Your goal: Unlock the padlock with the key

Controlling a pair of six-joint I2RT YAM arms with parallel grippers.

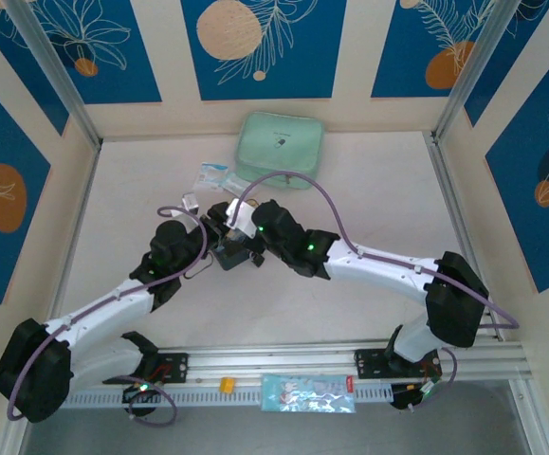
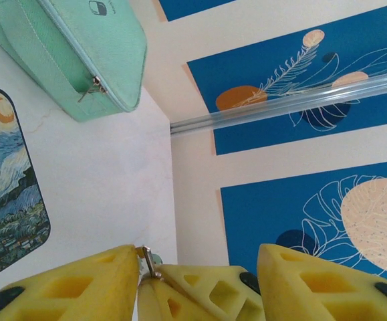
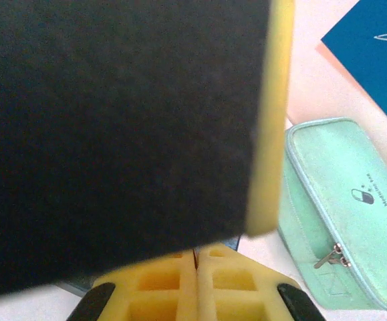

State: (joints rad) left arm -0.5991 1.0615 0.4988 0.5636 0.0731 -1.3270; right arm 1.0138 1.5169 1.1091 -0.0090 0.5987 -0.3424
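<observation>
yellow left jaws apart, right jaws clenched shut, nr mint pouch [image 1: 280, 148].

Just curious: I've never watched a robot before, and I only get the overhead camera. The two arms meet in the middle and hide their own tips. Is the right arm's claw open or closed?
Observer: Closed. On its own wrist camera the right claw has both yellow fingers pressed together.
Visitor: And the left one?
Observer: The left claw stands open, with the right claw's tips sitting between its fingers.
Visitor: Is anything held there?
Observer: A tiny silvery metal piece sticks up beside those tips. I can't tell whether it is the key or part of the lock.
</observation>
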